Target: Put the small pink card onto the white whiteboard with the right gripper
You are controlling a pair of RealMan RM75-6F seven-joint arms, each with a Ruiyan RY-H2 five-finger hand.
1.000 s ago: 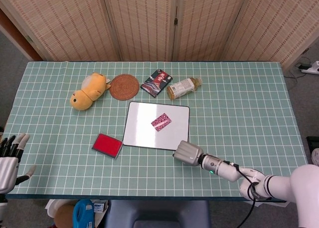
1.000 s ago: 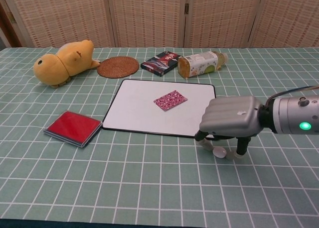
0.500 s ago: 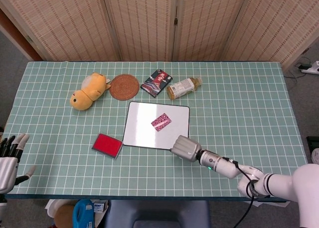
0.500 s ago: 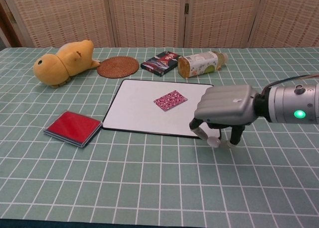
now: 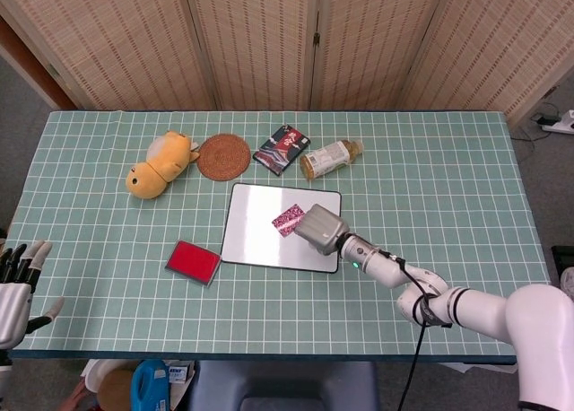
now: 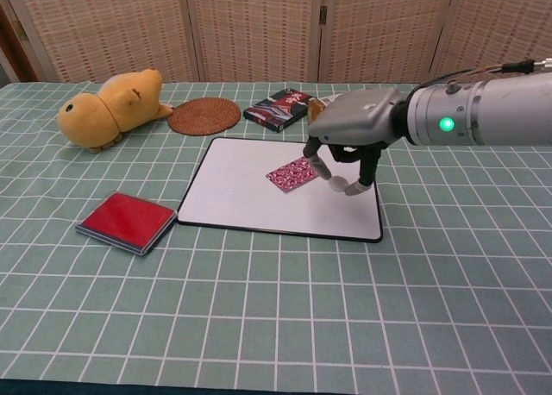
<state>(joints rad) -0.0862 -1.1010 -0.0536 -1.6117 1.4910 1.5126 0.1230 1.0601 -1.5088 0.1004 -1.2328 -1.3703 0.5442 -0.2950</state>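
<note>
The small pink patterned card [image 5: 289,219] [image 6: 291,174] lies flat on the white whiteboard [image 5: 260,240] [image 6: 250,201], toward its upper right. My right hand [image 5: 321,229] [image 6: 349,132] hovers over the board's right side, just right of the card, palm down with its fingers [image 6: 317,166] hanging apart and nothing held. One fingertip is close to the card's right edge; I cannot tell whether it touches. My left hand [image 5: 18,285] sits off the table's near left corner, fingers spread and empty.
Behind the board are a yellow plush [image 5: 160,164] [image 6: 108,109], a woven coaster [image 5: 224,156] [image 6: 204,116], a dark packet [image 5: 282,148] [image 6: 278,108] and a lying bottle [image 5: 330,158]. A red pad [image 5: 193,262] [image 6: 126,222] lies left of the board.
My right hand has moved from the table in front of the board's near right corner up and back, over the board to beside the card. The card and left hand have not moved.
</note>
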